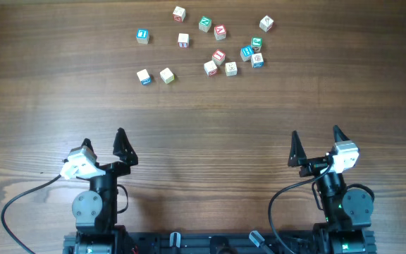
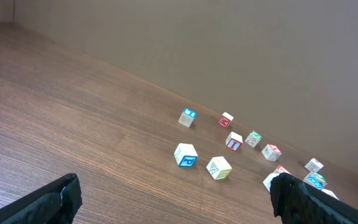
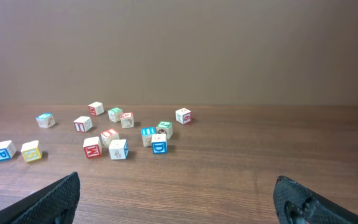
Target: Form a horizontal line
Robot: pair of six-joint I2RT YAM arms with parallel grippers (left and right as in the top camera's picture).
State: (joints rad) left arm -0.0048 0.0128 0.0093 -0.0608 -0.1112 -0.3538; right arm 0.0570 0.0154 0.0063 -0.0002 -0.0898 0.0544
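Observation:
Several small pale wooden alphabet cubes lie scattered at the far side of the table, loose and not in a row; no horizontal line shows. A cluster (image 1: 251,53) sits slightly right of centre, and a pair (image 1: 155,75) lies further left. The cubes also show in the left wrist view (image 2: 219,167) and the right wrist view (image 3: 118,149). My left gripper (image 1: 103,139) (image 2: 173,202) is open and empty near the table's front edge. My right gripper (image 1: 316,137) (image 3: 176,199) is open and empty at the front right. Both are far from the cubes.
The brown wooden table (image 1: 210,120) runs between the grippers and the cubes. A plain wall (image 3: 179,50) stands behind the table's far edge. Cables trail from both arm bases at the front.

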